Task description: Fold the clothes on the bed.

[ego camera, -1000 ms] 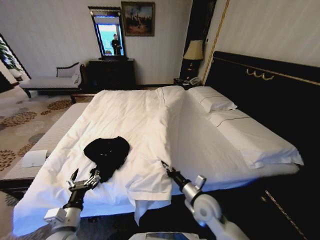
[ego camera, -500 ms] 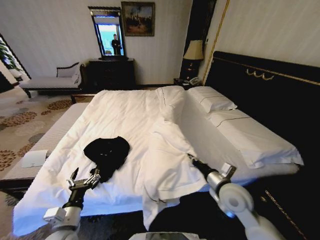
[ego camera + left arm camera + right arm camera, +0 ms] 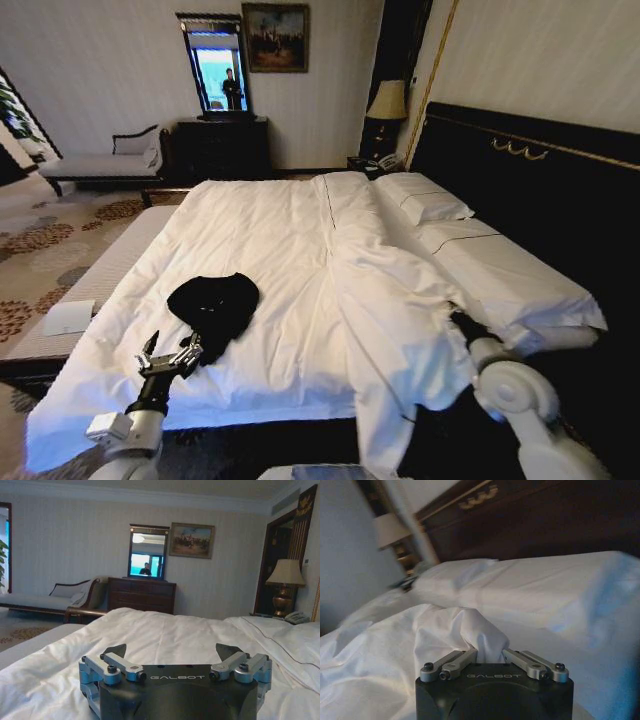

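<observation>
The clothes are one black T-shirt, lying crumpled on the near left part of the bed's white duvet. My left gripper hovers open just in front of the shirt, apart from it; in the left wrist view it holds nothing. My right gripper is at the bed's right side, near the pillows, shut on a bunched fold of duvet. In the right wrist view its fingers pinch that white cloth. The duvet is drawn out toward the right and hangs over the near edge.
A dark gold-trimmed headboard and white pillows line the right side. A pale striped bench with a white card runs along the bed's left. A chaise, a dresser and a lamp stand at the far wall.
My right gripper has moved to the right with the duvet fold, unrolling the turned-back cover across the bed toward the pillows. The left gripper and the T-shirt have stayed put.
</observation>
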